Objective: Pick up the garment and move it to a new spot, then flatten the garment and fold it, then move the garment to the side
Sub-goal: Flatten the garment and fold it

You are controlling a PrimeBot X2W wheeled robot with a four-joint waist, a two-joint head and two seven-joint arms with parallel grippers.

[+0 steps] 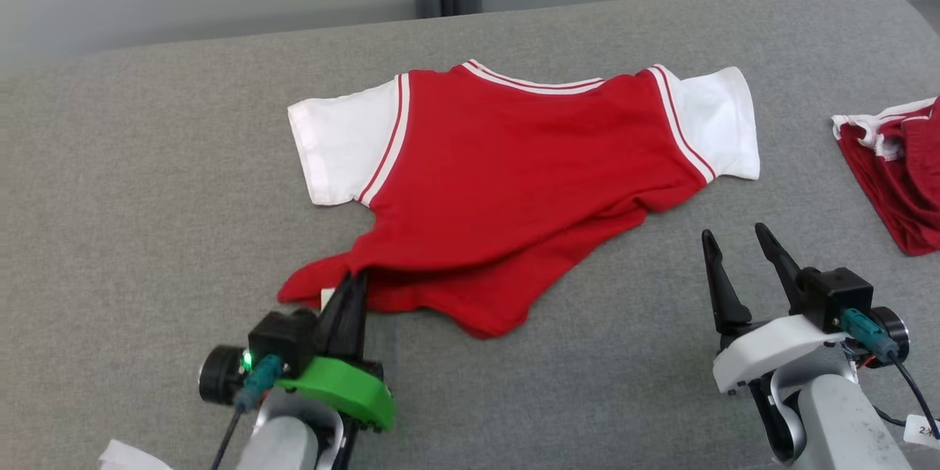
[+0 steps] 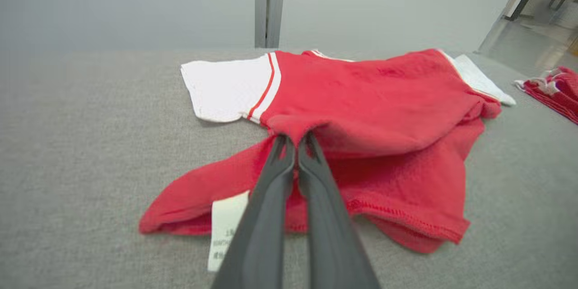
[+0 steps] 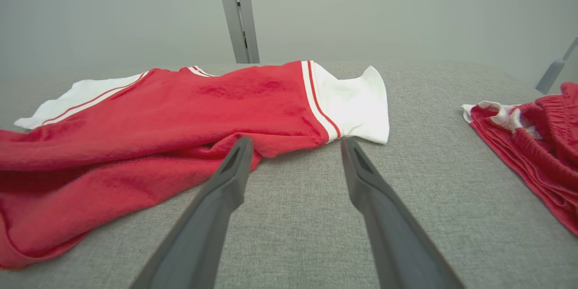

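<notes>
Left gripper (image 2: pixel 295 139) clamps lower fabric of the red shirt (image 1: pixel 514 183) (right gripper (image 1: pixel 734 231) stands open beside it).

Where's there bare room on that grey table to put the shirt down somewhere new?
The widest bare patch of table lies left of the white sleeve of the shirt. Another lies nearer, between the left claw, pinching the hem, and the open right claw. The right side is crowded: another red garment lies there.
</notes>
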